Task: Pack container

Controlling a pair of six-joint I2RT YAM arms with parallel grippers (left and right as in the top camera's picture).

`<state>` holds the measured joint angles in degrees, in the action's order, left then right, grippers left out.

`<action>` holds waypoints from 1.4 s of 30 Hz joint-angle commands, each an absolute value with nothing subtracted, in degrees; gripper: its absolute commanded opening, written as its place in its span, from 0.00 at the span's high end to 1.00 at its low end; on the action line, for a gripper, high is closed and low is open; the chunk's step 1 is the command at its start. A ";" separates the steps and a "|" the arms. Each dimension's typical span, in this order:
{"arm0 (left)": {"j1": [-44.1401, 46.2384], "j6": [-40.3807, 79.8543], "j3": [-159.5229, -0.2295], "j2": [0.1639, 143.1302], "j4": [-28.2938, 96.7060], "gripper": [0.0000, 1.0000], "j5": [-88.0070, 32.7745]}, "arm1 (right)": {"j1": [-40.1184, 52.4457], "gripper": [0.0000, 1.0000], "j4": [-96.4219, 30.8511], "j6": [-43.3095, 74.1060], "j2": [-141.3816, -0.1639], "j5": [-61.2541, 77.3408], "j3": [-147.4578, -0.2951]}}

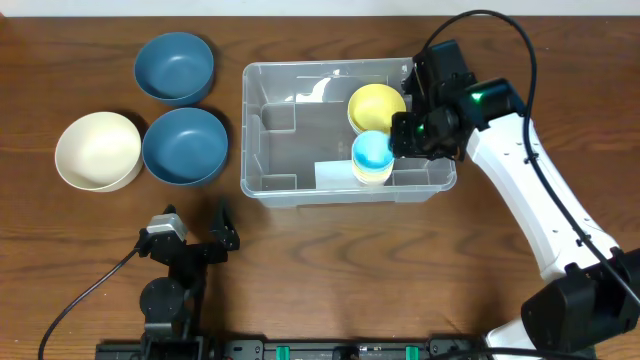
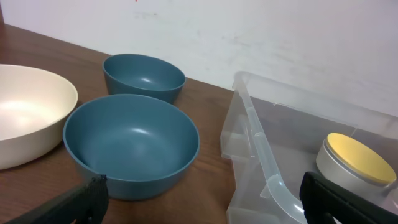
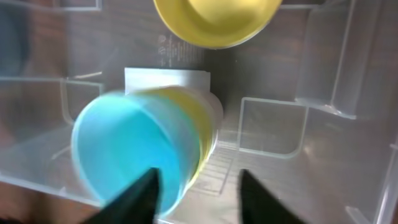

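1. The container (image 1: 300, 150) sits mid-table, right of the near blue bowl (image 1: 185, 146), the far blue bowl (image 1: 175, 67) and a cream bowl (image 1: 98, 150);
2. at its right end lie a yellow bowl (image 1: 376, 107) and stacked cups (image 1: 372, 157);
3. the right gripper (image 1: 410, 135) hangs there, jaws apart, grasping nothing;
4. the left gripper (image 1: 195, 220) sits by the table's front, jaws wide, empty.

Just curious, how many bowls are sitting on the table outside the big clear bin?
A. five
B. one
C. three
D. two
C: the cream bowl, the farther blue bowl and the nearer blue bowl all stand on the table to the side of the container, not inside it.
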<state>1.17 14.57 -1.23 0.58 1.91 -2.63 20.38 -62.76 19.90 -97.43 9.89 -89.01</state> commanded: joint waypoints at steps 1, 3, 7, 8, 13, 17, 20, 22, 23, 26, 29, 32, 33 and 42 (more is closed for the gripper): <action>1.04 13.67 -0.23 0.23 4.01 0.02 -1.96 | 21.30 0.45 -62.57 18.55 -97.62 10.98 -88.60; 1.04 13.67 -0.23 0.23 4.01 0.02 -1.96 | 21.37 0.44 -62.57 18.55 -97.62 10.98 -88.60; 1.04 13.67 -0.23 0.23 4.01 0.02 -1.96 | 21.28 0.41 -62.59 18.59 -97.60 11.07 -89.06; 1.04 13.67 -0.23 0.23 4.01 0.02 -1.96 | 21.06 0.40 -62.67 18.59 -97.49 11.31 -89.58; 1.04 13.67 -0.23 0.23 4.01 0.02 -1.96 | 18.24 0.35 -64.86 19.25 -96.62 12.05 -94.98; 1.04 13.67 -0.23 0.23 4.01 0.02 -1.96 | 12.75 0.20 -66.85 20.34 -96.49 10.87 -101.62; 1.04 13.67 -0.23 0.23 4.01 0.02 -1.96 | 7.25 0.12 -65.32 24.73 -96.49 6.55 -103.20; 1.04 13.67 -0.23 0.23 4.01 0.02 -1.96 | 3.77 0.01 -63.75 28.25 -96.77 1.69 -102.98; 1.04 13.67 -0.23 0.23 4.01 0.02 -1.96 | 1.85 0.01 -62.72 30.26 -97.03 -1.85 -102.67; 1.04 13.67 -0.23 0.23 4.01 0.02 -1.96 | -2.70 0.01 -60.80 34.13 -97.95 -9.96 -102.21; 1.04 13.67 -0.23 0.23 4.01 0.02 -1.96 | -7.49 0.01 -60.38 37.28 -99.59 -13.23 -102.21; 1.04 13.67 -0.23 0.23 4.01 0.02 -1.96 | -12.05 0.01 -60.60 39.24 -101.89 -13.30 -102.19; 1.04 13.67 -0.23 0.23 4.01 0.02 -1.96 | -13.41 0.01 -60.69 39.20 -102.94 -13.28 -102.19; 1.04 13.67 -0.23 0.23 4.01 0.02 -1.96 | -20.16 0.01 -64.07 39.16 -114.93 -11.77 -102.19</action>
<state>1.17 14.57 -1.23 0.58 1.91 -2.66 -19.25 -63.55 37.95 -111.92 -11.73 -102.30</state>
